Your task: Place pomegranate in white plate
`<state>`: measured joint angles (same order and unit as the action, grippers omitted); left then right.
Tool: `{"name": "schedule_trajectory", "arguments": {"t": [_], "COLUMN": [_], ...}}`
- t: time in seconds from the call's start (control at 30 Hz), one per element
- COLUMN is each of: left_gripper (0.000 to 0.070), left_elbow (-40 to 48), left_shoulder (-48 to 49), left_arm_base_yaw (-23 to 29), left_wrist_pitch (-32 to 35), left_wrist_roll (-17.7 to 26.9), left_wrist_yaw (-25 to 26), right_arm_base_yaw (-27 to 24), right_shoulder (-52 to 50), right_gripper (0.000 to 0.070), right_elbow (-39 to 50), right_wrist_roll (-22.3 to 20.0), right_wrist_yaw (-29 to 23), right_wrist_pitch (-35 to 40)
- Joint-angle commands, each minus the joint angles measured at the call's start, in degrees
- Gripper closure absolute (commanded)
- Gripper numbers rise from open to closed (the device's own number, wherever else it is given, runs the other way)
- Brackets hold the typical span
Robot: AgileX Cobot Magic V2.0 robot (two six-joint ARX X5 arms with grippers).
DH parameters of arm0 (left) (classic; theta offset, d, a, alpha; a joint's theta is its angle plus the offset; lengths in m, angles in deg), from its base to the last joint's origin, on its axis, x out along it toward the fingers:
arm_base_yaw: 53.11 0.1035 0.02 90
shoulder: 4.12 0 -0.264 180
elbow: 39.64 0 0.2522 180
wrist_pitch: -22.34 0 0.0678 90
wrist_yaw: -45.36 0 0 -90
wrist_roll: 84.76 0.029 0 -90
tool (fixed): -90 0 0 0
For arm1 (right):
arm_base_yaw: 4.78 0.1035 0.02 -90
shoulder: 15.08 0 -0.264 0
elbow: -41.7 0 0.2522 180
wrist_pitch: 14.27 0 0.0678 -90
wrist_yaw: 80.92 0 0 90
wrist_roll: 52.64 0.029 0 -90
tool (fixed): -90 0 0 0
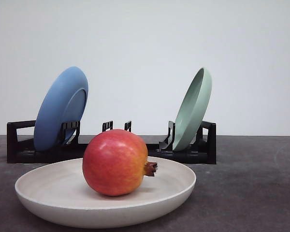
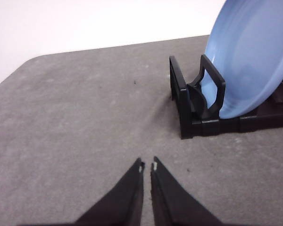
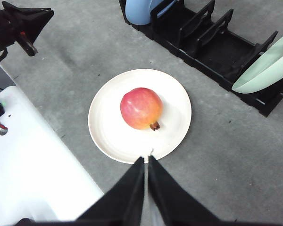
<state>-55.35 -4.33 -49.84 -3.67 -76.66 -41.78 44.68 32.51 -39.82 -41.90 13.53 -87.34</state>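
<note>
Pomegranate point(image 1: 115, 162) lies inside white plate point(image 1: 48, 198), crown sideways. Behind plate, black rack point(image 1: 193, 153) holds blue plate point(image 1: 60, 107) and pale green plate point(image 1: 193, 108) on edge. Grey table point(image 1: 251, 183), white wall. Left gripper point(image 2: 147, 165) and right gripper point(image 3: 146, 160): fingers together, empty

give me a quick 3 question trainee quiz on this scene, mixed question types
1. True or false: the pomegranate lies in the white plate.
2. Multiple choice: which plate stands at the rack's left end in the front view? A) pale green B) blue C) white
3. Fill in: the right gripper is ____ and holds nothing.

Key: 1 true. 2 B, the blue plate; the green plate stands at the right end. 3 shut, like the left gripper.
</note>
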Motion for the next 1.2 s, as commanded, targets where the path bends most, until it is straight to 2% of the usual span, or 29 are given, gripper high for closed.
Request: {"name": "schedule_trajectory", "arguments": {"t": [0.0, 0.77, 0.9, 1.03, 1.1, 1.17], "left_gripper": [0.0696, 0.0696, 0.0696, 0.0696, 0.0696, 0.0696], "left_elbow": [0.5, 0.5, 0.5, 0.5, 0.5, 0.5], "left_shoulder": [0.0, 0.0, 0.0, 0.0, 0.0, 0.0], "left_arm_base_yaw": [0.2, 0.2, 0.2, 0.2, 0.2, 0.2], "left_wrist_pitch": [-0.3, 0.0, 0.0, 0.0, 0.0, 0.0], "left_wrist_roll": [0.0, -0.2, -0.2, -0.2, -0.2, -0.2], "left_wrist_yaw": [-0.1, 0.0, 0.0, 0.0, 0.0, 0.0], "right_arm_base_yaw": [0.6, 0.6, 0.6, -0.6, -3.0, -7.7], "right_shoulder": [0.2, 0.2, 0.1, -1.6, -2.5, -4.1], "right_gripper": [0.0696, 0.0696, 0.0696, 0.0696, 0.0696, 0.0696], "right_elbow": [-1.1, -1.1, -1.1, -1.1, -1.1, -1.1], "right_wrist_roll": [-0.3, -0.5, -5.2, -5.6, -6.0, -9.9], "right_wrist_yaw": [0.0, -0.1, -4.4, -6.9, -5.7, -5.3], "right_wrist_pitch": [0.6, 0.6, 0.6, 0.6, 0.5, 0.6]}}
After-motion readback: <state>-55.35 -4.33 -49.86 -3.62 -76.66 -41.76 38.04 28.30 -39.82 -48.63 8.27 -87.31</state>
